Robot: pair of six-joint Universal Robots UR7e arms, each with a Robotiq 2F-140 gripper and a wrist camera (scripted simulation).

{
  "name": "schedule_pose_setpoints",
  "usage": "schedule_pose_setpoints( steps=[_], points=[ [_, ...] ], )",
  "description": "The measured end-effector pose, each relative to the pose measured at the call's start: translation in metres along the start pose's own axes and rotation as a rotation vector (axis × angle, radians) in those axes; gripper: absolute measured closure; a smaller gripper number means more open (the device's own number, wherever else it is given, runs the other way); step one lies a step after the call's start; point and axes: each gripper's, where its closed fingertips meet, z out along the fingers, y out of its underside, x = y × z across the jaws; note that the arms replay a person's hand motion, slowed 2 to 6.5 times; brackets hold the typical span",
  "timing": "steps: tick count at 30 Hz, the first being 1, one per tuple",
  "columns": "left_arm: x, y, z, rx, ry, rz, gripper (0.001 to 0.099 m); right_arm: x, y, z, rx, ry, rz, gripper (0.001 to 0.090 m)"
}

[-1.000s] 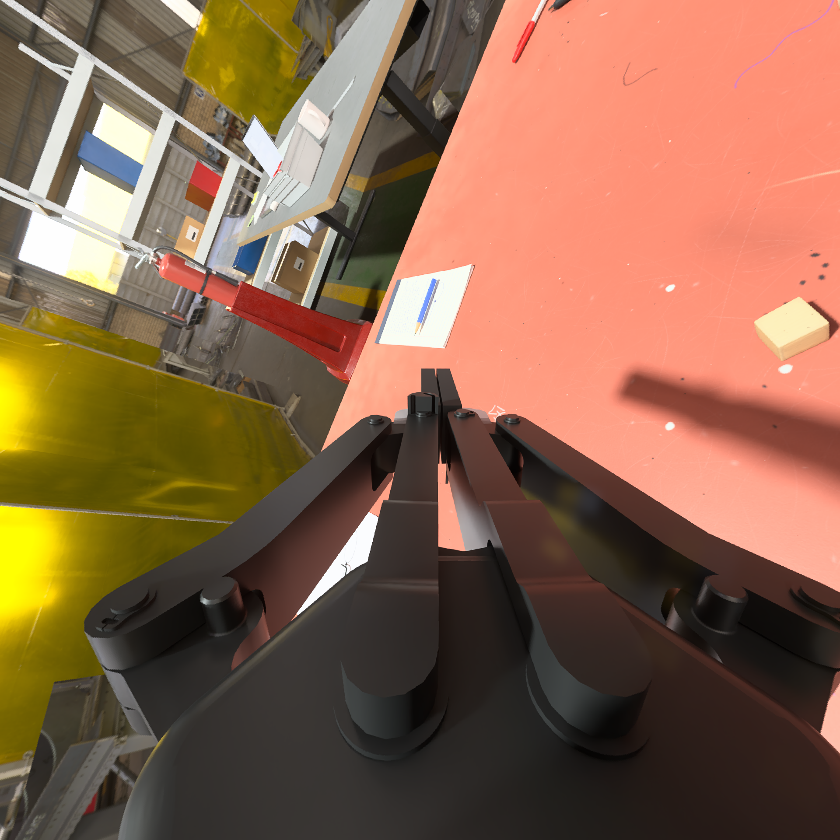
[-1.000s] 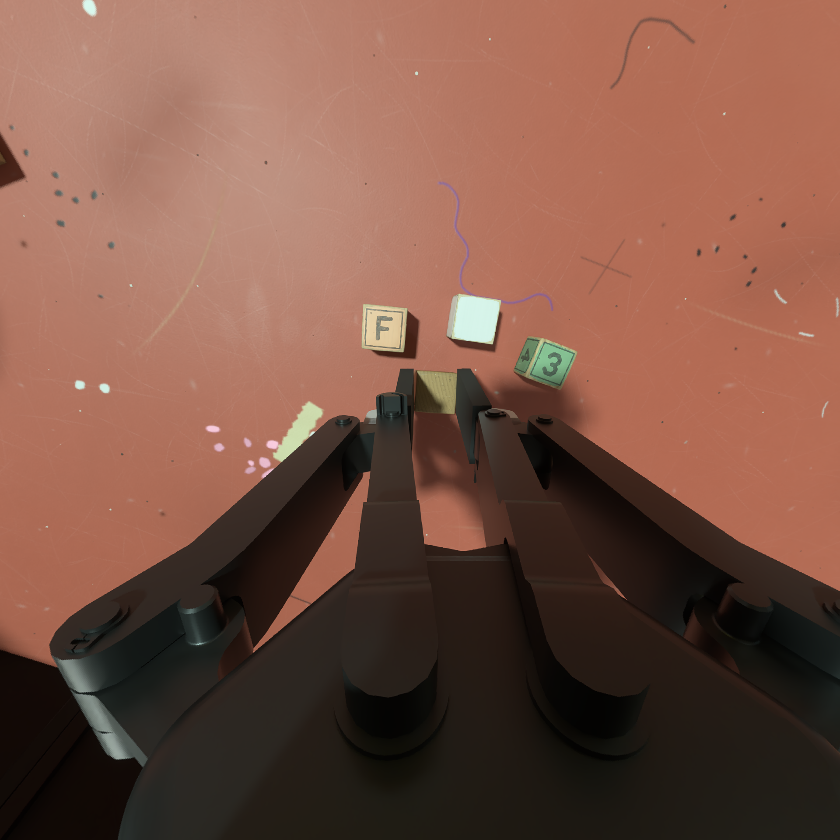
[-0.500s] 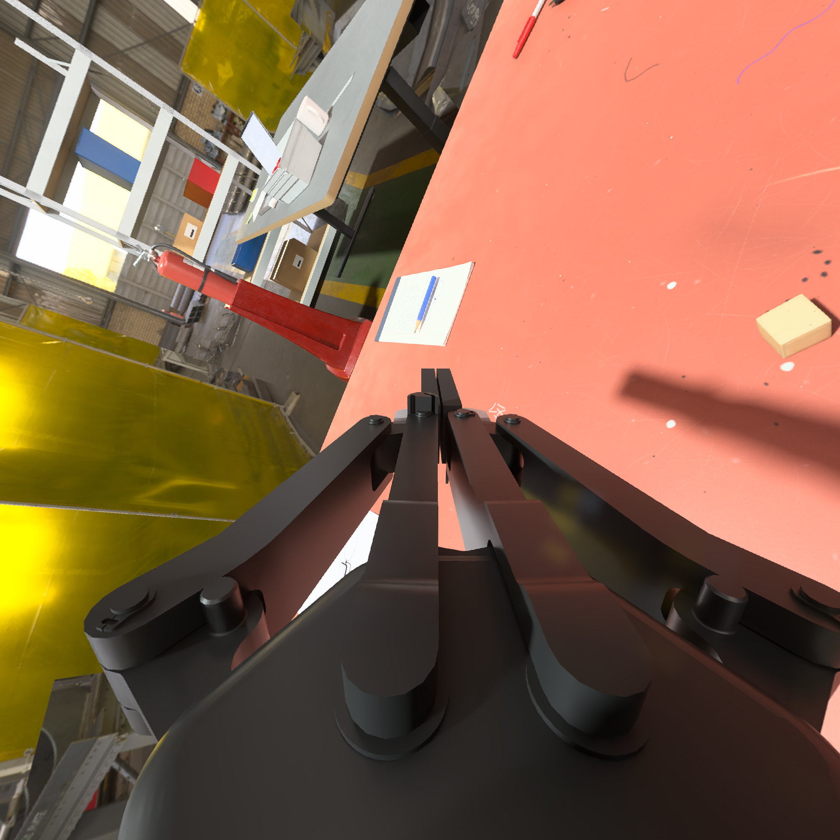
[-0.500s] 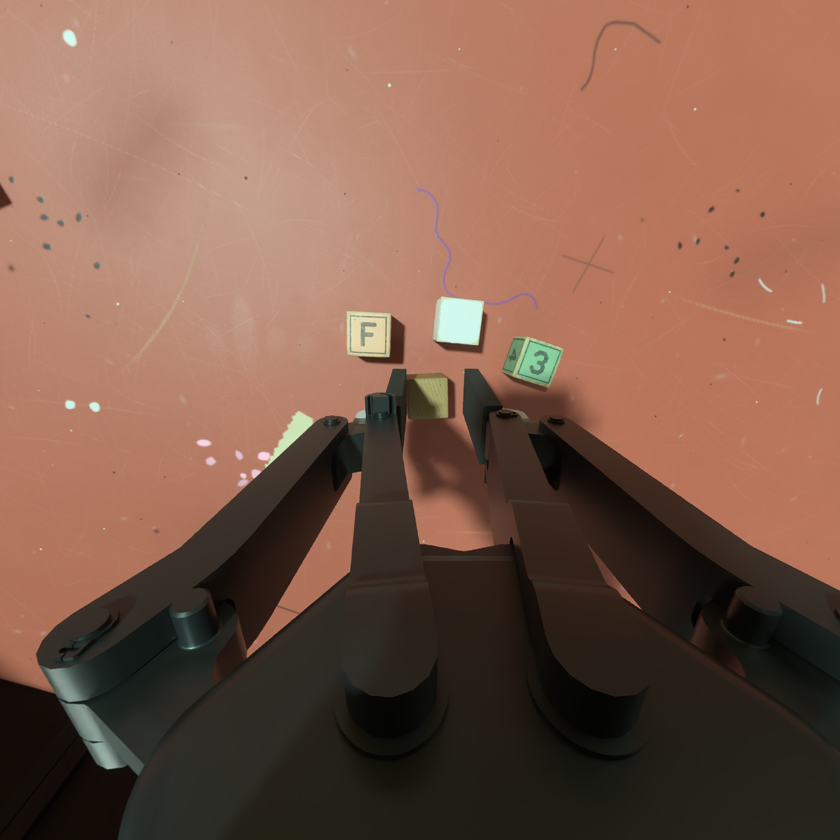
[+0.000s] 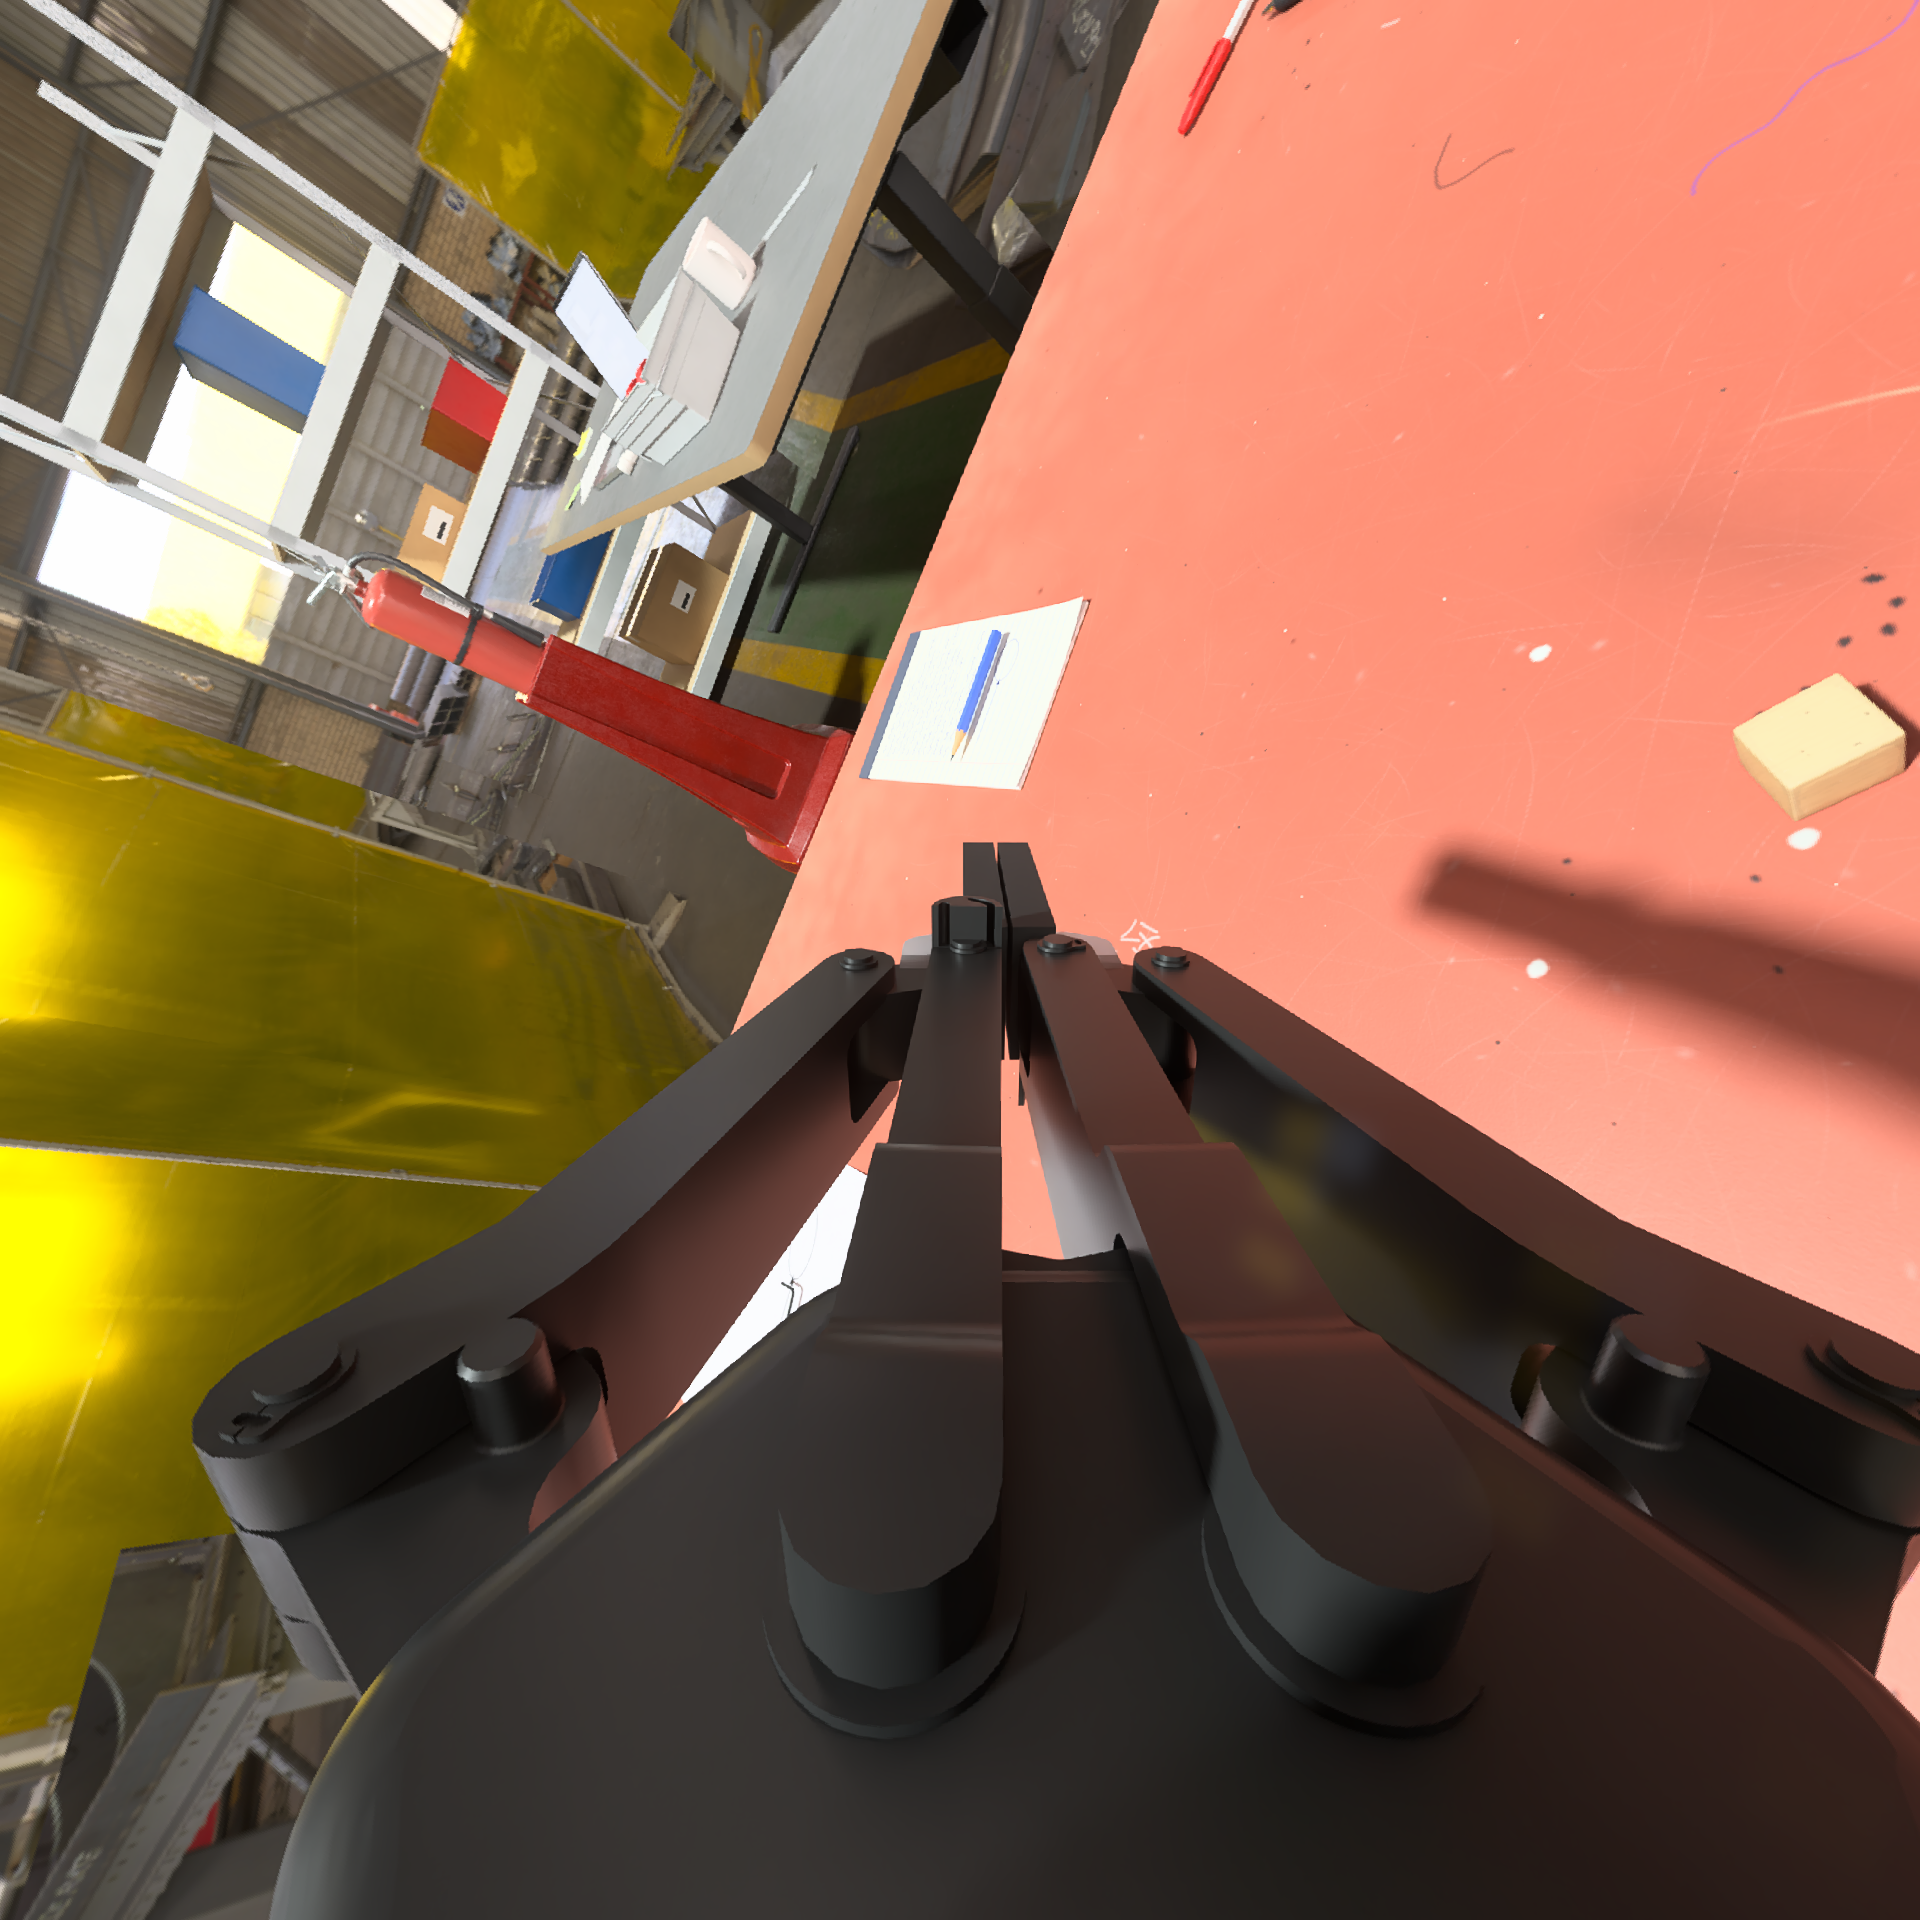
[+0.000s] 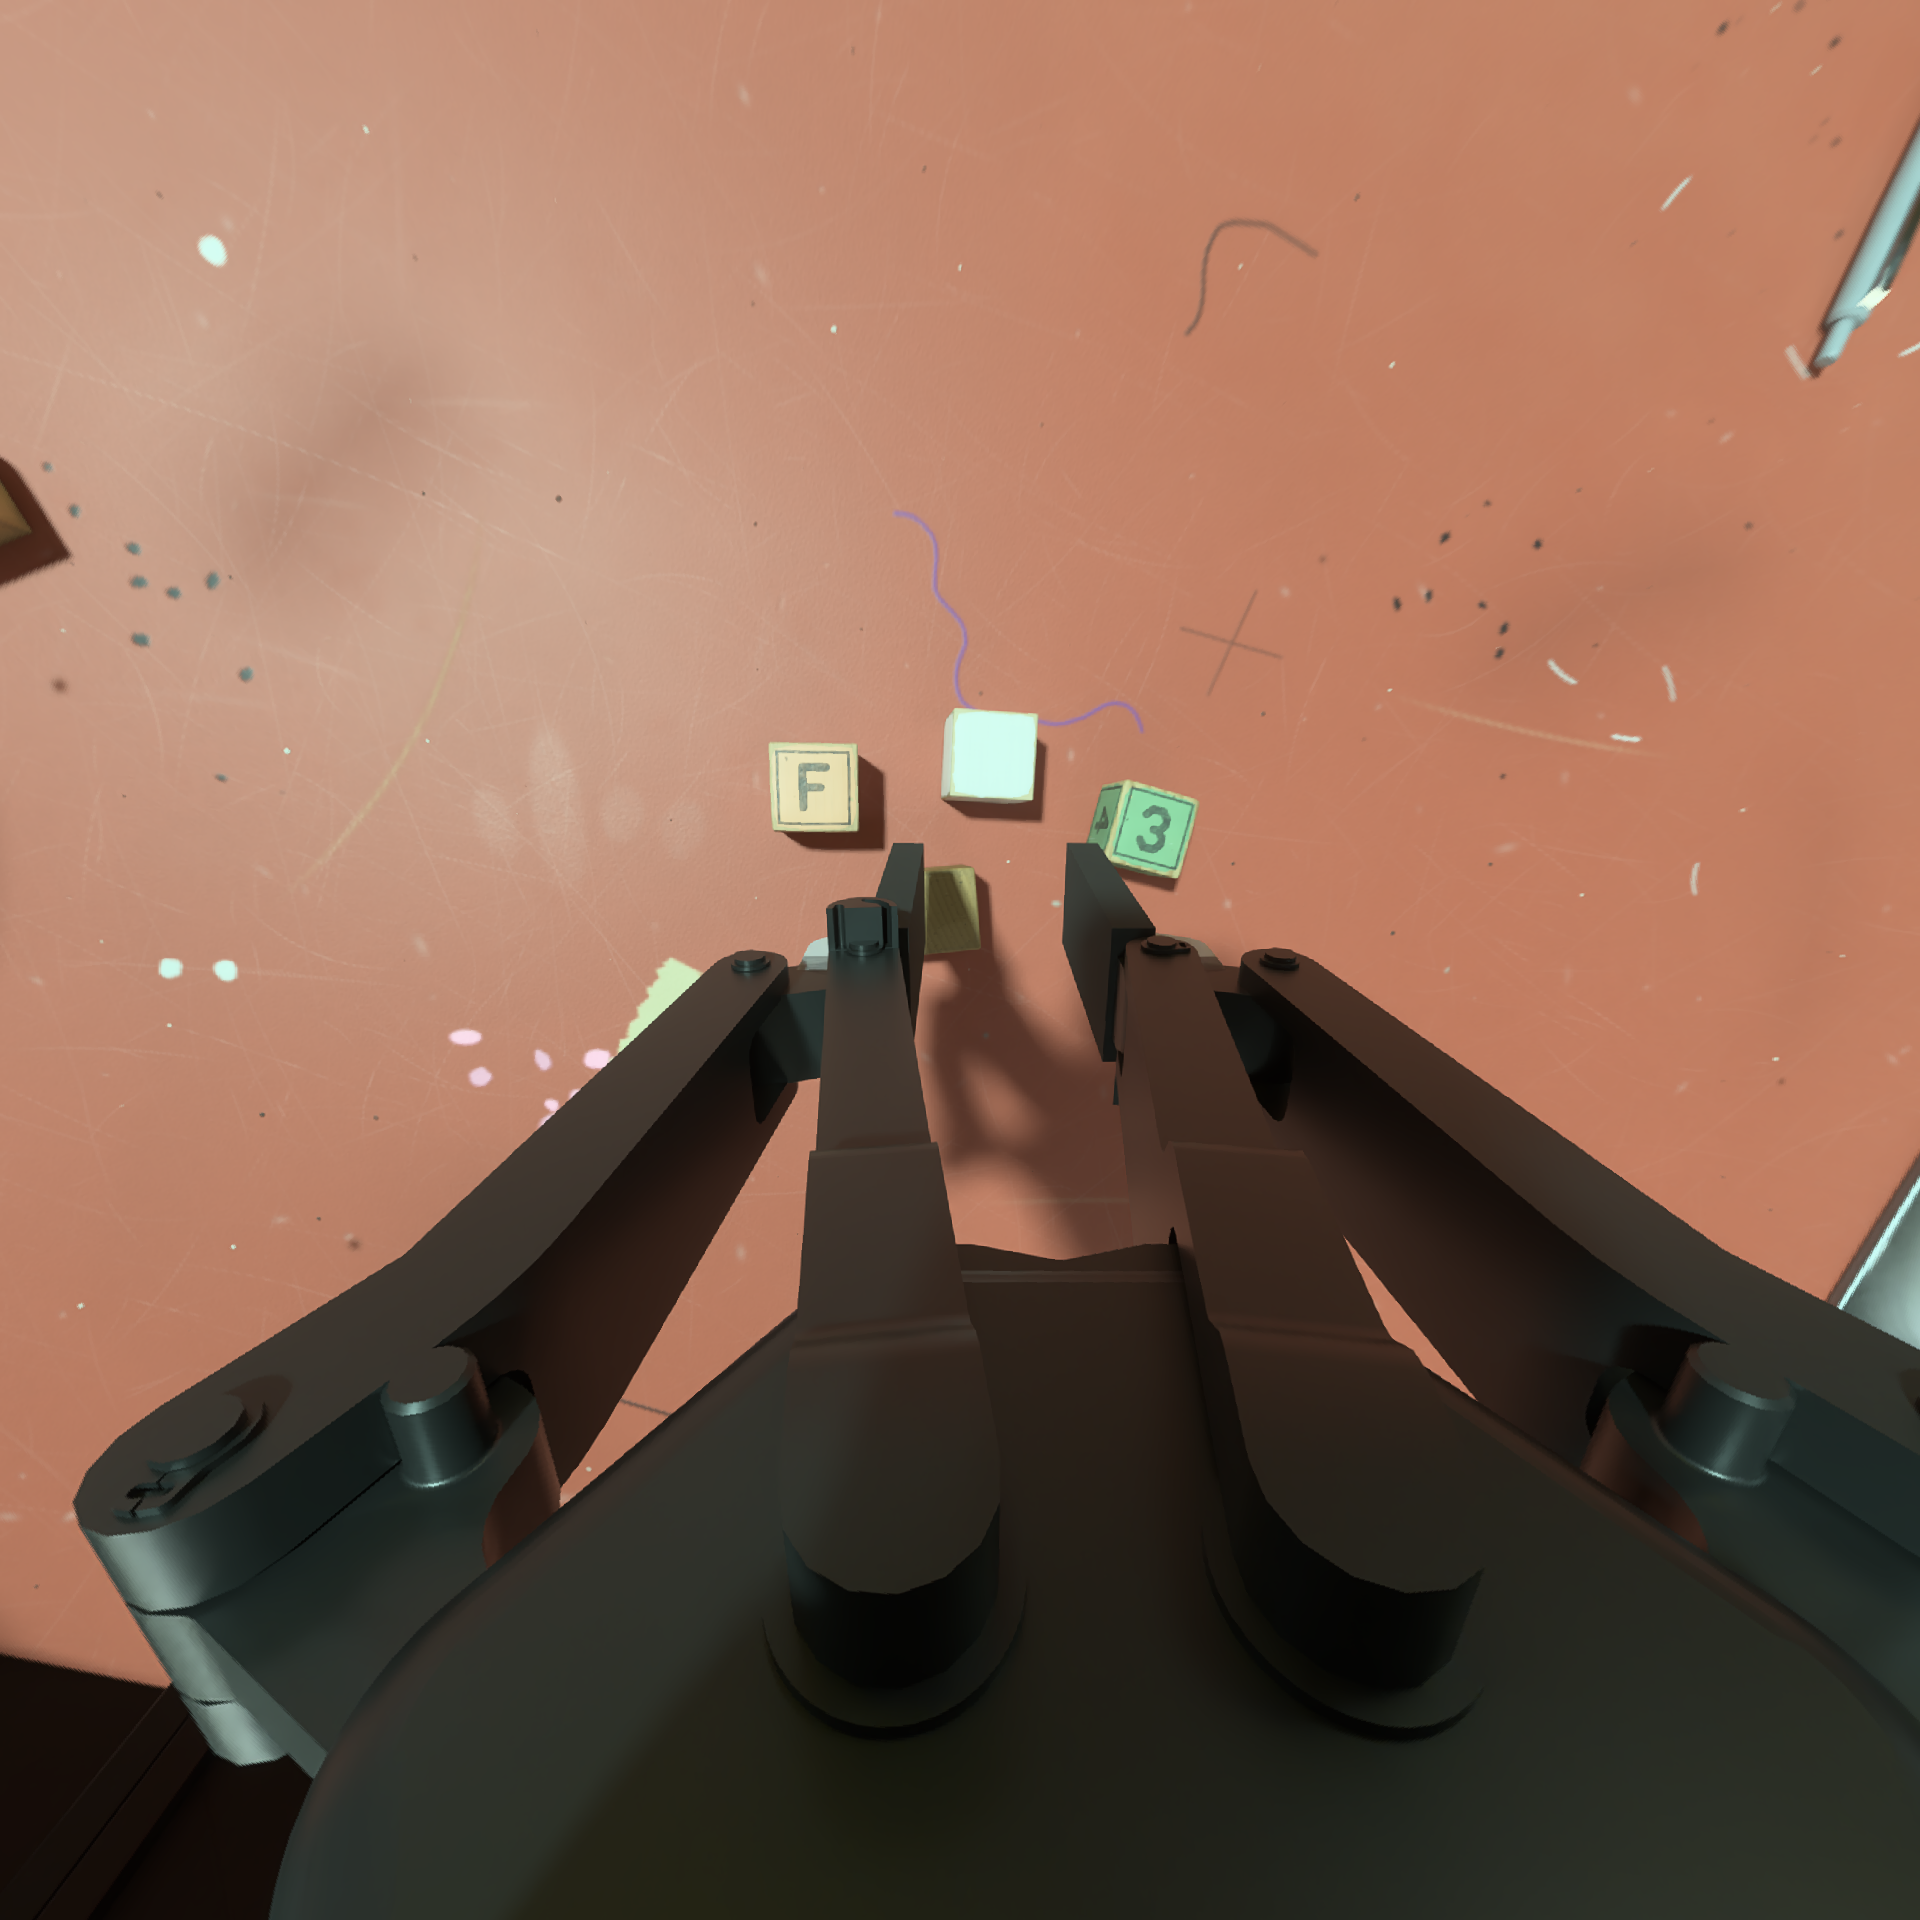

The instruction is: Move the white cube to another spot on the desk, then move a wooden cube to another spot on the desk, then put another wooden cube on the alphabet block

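In the right wrist view, my right gripper (image 6: 992, 883) is open above the red desk. A plain wooden cube (image 6: 951, 909) rests on the desk below, beside the left finger, free of the jaws. Beyond it stand a tan lettered alphabet block (image 6: 814, 787), the white cube (image 6: 989, 755) and a green numbered block (image 6: 1146, 828). In the left wrist view, my left gripper (image 5: 1000, 878) is shut and empty, near the desk's left edge.
A notepad with a blue pencil (image 5: 977, 694) lies ahead of the left gripper. A cream wooden cube sits to the right, a red pen (image 5: 1210, 68) far off. In the right wrist view a pen (image 6: 1870, 260) lies at the top right, and a tan object's corner (image 6: 16, 514) shows at the left edge.
My right gripper opened and let go of the wooden cube, which now rests on the desk, and has risen away from it. The left gripper has not moved.
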Motion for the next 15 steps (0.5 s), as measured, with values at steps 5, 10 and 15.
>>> schedule_pose_setpoints(
  steps=[5,10,15],
  points=[
    [-0.001,0.000,-0.001,0.002,0.000,-0.003,0.0991,0.003,-0.008,-0.016,0.061,0.044,0.003,0.0541],
    [-0.001,0.000,-0.001,0.004,-0.001,-0.005,0.0992,0.005,-0.018,-0.036,0.132,0.099,0.009,0.0535],
    [-0.002,0.000,-0.001,0.004,-0.002,-0.007,0.0991,0.002,-0.031,-0.057,0.210,0.142,0.016,0.0529]
  ],
)
